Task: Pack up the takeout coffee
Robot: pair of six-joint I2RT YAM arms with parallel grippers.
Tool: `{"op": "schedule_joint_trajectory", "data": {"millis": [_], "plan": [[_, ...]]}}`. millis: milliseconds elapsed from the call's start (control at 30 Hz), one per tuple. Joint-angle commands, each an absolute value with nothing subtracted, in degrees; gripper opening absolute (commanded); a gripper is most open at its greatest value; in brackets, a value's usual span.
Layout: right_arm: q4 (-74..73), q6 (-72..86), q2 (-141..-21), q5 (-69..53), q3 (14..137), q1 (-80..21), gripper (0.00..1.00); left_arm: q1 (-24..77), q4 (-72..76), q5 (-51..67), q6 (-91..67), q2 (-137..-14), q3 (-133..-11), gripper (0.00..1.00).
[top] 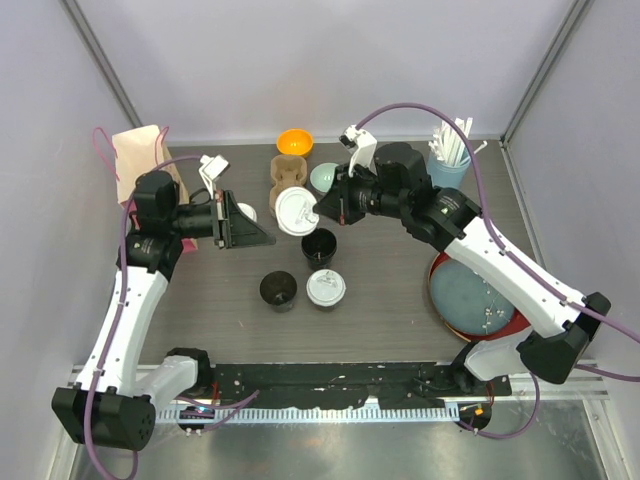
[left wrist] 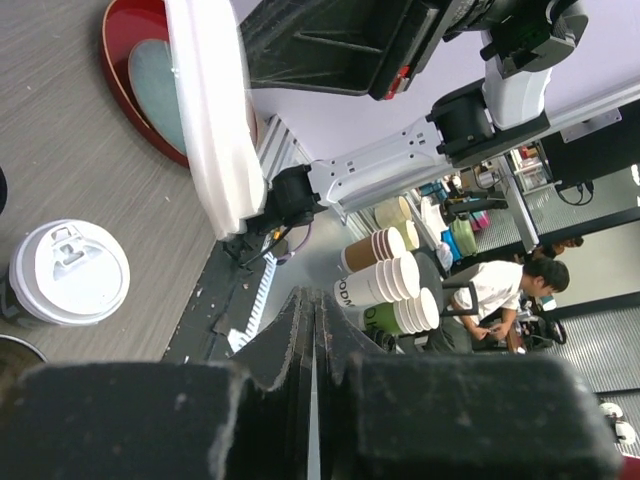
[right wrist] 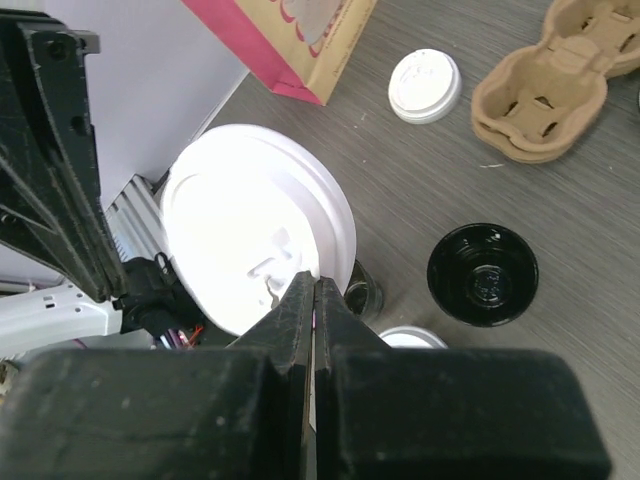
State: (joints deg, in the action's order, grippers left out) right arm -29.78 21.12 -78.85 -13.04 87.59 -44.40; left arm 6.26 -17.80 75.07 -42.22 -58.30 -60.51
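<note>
Above the grey table [top: 400, 290], my right pincer [right wrist: 313, 292] pinches a white lid [right wrist: 250, 230] by its thin rim, beside my empty, pressed-together left pincer [left wrist: 312, 305], with the open black cup [top: 319, 245] standing mid-table nearby; so slight a grip may let the lid slip or seat crooked.

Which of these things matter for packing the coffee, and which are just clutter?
Job: lidded cup, open black cup, second open cup, white lid in right claw, loose lid, cardboard carrier, likely paper bag.
Clutter: orange bowl, pale bowl, tumbler of straws, red tray.
</note>
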Motion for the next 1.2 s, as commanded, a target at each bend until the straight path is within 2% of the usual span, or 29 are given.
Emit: {"op": "schedule_joint_trajectory", "data": {"millis": [0,133,200,300,333,433,567,667,933,1167], "plan": [[-30.5,20.13,-77.08,-11.51,87.98,-44.12,0.01,6.42,-18.28,75.15,-39.12,-57.83,-60.73,0.05],[-31.11,19.95,-77.52,-11.16,88.07,-44.12,0.01,5.54,-26.78,71.13,-31.84,-58.97,-62.92,0.06],[-31.99,20.65,-78.57,-11.08,88.24,-44.12,0.01,3.79,-38.51,67.43,-21.92,-60.9,-67.22,0.14],[-33.04,22.94,-81.46,-10.99,87.63,-44.38,0.01,3.08,-49.62,53.13,-11.56,-63.19,-72.76,0.22],[-33.57,23.29,-82.61,-10.64,87.71,-45.08,0.01,2.99,-49.83,45.95,-10.47,-63.19,-73.12,0.24],[-35.5,23.47,-86.55,-8.79,88.5,-47.71,0.01,3.08,-46.94,39.39,-9.49,-60.83,-70.06,0.29],[-39.09,23.03,-92.97,-7.82,92.27,-51.05,0.01,2.99,-47.98,36.66,-6.77,-59.41,-67.41,0.43],[-42.61,22.59,-97.64,-7.56,96.06,-52.55,0.01,3.16,-50.27,35.86,-4.14,-60.03,-66.45,0.46],[-46.5,22.41,-104.06,-8.52,99.14,-55.63,0.01,5.62,-53.35,33.23,2.02,-61.08,-61.8,0.44],[-45.88,22.5,-107.14,-8.96,98.7,-55.63,0.01,9.93,-52.39,31.11,3.08,-62.05,-58.71,0.35]]}}
